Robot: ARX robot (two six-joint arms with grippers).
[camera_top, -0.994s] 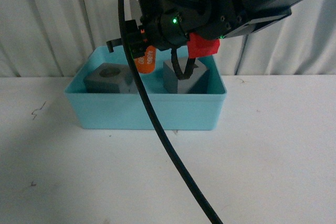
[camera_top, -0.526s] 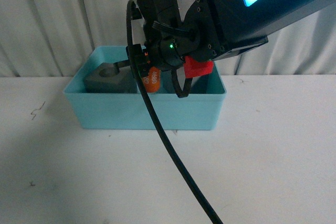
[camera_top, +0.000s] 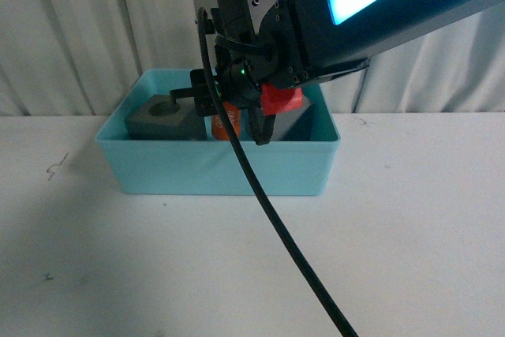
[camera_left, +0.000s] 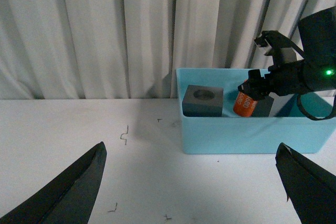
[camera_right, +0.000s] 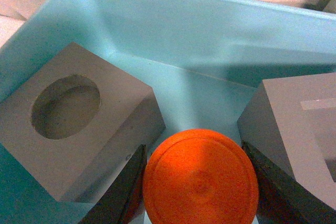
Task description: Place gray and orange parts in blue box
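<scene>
— Front view first: right gripper down inside the blue box, clamped on the orange cylinder?

— Yes, clenched on it. Right wrist view: dark fingers pressed against both sides of the cylinder's round orange face, between the two gray cubes.

— And the cubes?

— Both in the box already. Cube with the round recess toward the box's left end, cube with the rectangular slot toward its right end, mostly hidden behind the arm in the front view. Cylinder just beside each; touching or not, cannot tell. Resting on the box floor or not, cannot tell either.

— Position of the box?

— On the white table, near its back edge, close to the curtain.

— Left gripper?

— Spread wide: left wrist view, only the two dark finger tips at the lower corners, nothing between them. Well apart from the box, over the bare table, facing the box from the side, recessed cube and cylinder visible above its rim.
</scene>
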